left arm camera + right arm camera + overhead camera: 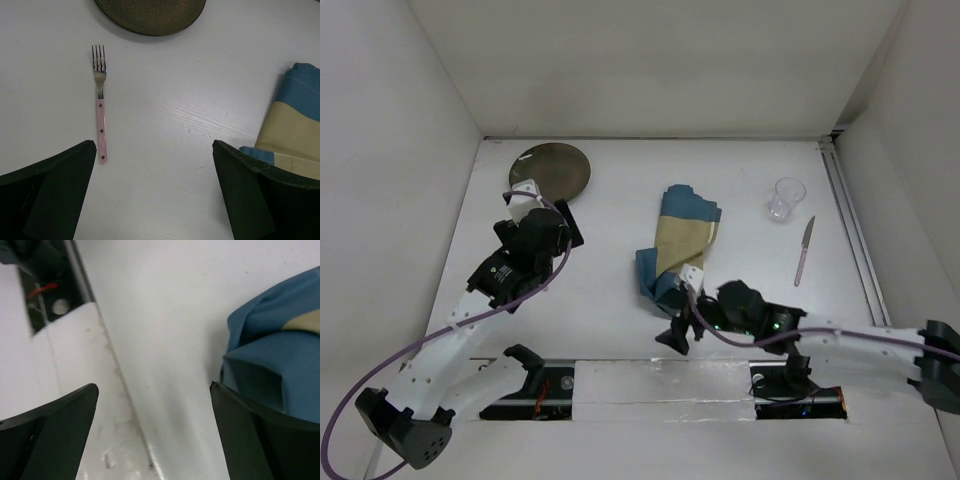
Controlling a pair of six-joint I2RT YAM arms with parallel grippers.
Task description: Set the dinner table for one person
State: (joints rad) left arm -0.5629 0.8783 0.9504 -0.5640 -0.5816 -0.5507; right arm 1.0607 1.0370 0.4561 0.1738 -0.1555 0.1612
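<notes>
The white dinner table [610, 240] carries a dark brown plate [552, 168] at the back left. A crumpled blue-and-beige placemat [682, 240] lies in the middle. A clear glass [786, 198] and a pink-handled knife [804, 250] lie at the right. My left gripper [552, 218] is open and empty, just in front of the plate. Its wrist view shows a pink-handled fork [100, 100] left of the gap, the plate [150, 12] ahead and the placemat [295, 115] at the right. My right gripper [676, 325] is open and empty at the placemat's near corner [270, 355].
White walls close the table in on three sides. A metal rail [850, 230] runs along the right edge. The arm bases and a taped strip [660, 385] line the near edge; the strip's edge also shows in the right wrist view [75, 355].
</notes>
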